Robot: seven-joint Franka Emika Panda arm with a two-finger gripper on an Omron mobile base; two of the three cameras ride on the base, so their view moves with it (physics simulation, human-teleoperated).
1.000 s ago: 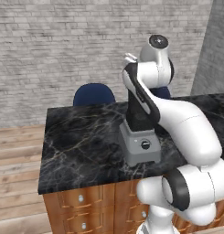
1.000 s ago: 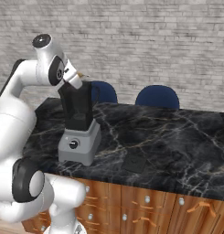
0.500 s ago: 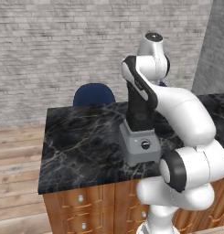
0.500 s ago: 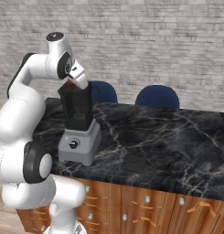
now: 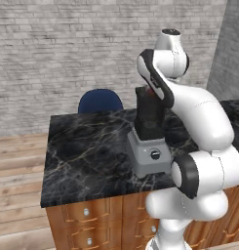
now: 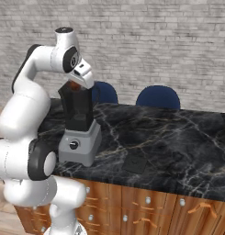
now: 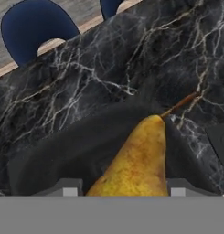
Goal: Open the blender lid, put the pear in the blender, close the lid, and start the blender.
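The blender stands on the black marble counter, grey base with a black knob in front and the dark jar open on top. My gripper hovers right at the jar's mouth, shut on the pear. In the hand view the yellow-brown pear points stem-up, and the jar's dark opening lies behind it. The blender lid, a flat black square, lies on the counter to the right of the base.
Two blue chairs stand beyond the counter's far edge, before a brick wall. Wooden drawers run below the counter front. My own arm arches closely over and beside the blender.
The arm has swung round and the hand has sunk a little, bringing the pear down to the jar's open top. The blender and the lid stay where they were.
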